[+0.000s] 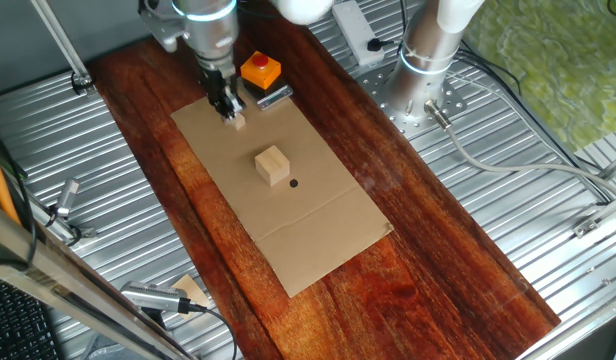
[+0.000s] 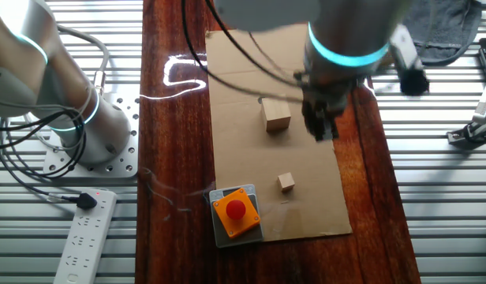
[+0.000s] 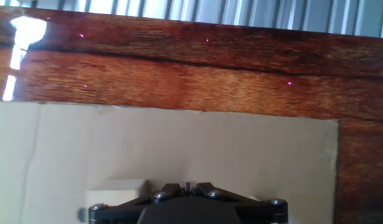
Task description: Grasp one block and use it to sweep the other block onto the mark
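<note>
The small pale cube (image 1: pixel 236 121) lies on the brown cardboard (image 1: pixel 318 230) near the orange box; it also shows in the other fixed view (image 2: pixel 286 182). The larger tan block (image 1: pixel 272 165) stands mid-cardboard, also seen in the other fixed view (image 2: pixel 277 114). The black dot mark (image 1: pixel 293 183) is just beside it. My gripper (image 1: pixel 227 108) hangs above the cardboard, shut and empty, and in the other fixed view (image 2: pixel 320 130) it is well apart from the cube. In the hand view the gripper (image 3: pixel 188 185) has its jaws together; a pale block edge (image 3: pixel 117 186) shows at lower left, and I cannot tell which block it is.
An orange box with a red button (image 1: pixel 260 70) sits at the cardboard's far end, beside a dark metal piece (image 1: pixel 274 97). The cardboard lies on a dark wooden tabletop (image 1: pixel 428 260) flanked by ribbed metal. The robot base (image 1: pixel 428 60) and cables stand to the right.
</note>
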You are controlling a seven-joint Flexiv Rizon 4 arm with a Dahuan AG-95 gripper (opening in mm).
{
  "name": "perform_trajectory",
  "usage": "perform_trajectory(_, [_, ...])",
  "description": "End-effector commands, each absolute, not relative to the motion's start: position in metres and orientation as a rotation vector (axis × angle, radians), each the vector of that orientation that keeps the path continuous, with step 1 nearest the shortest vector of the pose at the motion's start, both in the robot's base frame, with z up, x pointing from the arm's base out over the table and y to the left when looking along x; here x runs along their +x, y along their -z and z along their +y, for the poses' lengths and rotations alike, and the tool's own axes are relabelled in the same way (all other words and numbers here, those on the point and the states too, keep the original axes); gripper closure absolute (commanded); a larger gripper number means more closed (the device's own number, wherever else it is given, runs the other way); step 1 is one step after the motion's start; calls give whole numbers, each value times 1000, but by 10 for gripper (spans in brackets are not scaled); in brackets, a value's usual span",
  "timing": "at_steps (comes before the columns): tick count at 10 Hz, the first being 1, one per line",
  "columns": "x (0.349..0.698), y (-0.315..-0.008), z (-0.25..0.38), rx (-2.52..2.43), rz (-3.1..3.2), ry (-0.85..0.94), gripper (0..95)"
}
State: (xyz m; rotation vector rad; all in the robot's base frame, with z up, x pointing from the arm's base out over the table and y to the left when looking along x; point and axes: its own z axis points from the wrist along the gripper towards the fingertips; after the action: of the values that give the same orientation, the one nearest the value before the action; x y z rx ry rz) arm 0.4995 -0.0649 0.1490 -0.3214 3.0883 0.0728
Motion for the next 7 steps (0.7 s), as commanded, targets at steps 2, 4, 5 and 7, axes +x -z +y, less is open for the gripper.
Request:
perform_trajectory(2, [494,-142,-98,-384,3083,-105,950])
perform_trajectory(4, [487,-143,-126,-449,3076,-133,950])
perform_trajectory(5, [482,-142,-139,-469,3084,-115,950])
perform_trajectory(7, [481,-137,-141,-478,3113,-41,950])
